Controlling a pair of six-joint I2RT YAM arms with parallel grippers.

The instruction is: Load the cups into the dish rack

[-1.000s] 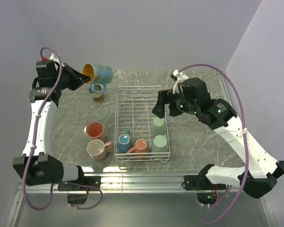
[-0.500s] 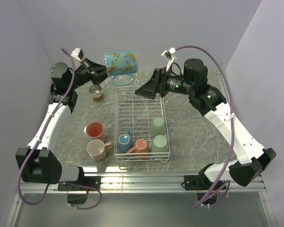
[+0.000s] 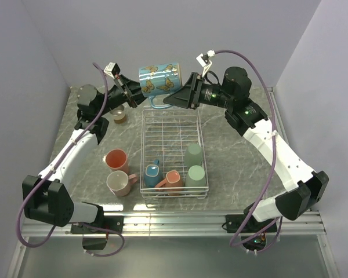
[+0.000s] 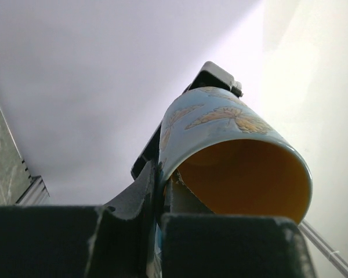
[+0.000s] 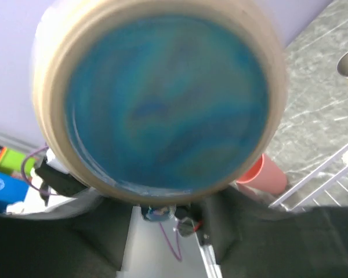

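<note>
One white wire rack (image 3: 168,124) holds or stands beside two mint green mugs (image 3: 192,155), two salmon pink mugs (image 3: 116,158), one teal mug (image 3: 152,172), one cream mug (image 3: 119,183), one small metallic grey cup (image 3: 119,116) and one butterfly-printed blue mug (image 3: 160,79).

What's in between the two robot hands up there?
A blue butterfly-patterned mug with an orange inside, sideways between the left hand and right hand, in the top view.

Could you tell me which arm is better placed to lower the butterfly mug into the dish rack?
Left: the left gripper grips the butterfly mug by its rim, above the far end of the dish rack. The right gripper merely faces its base, open.
</note>
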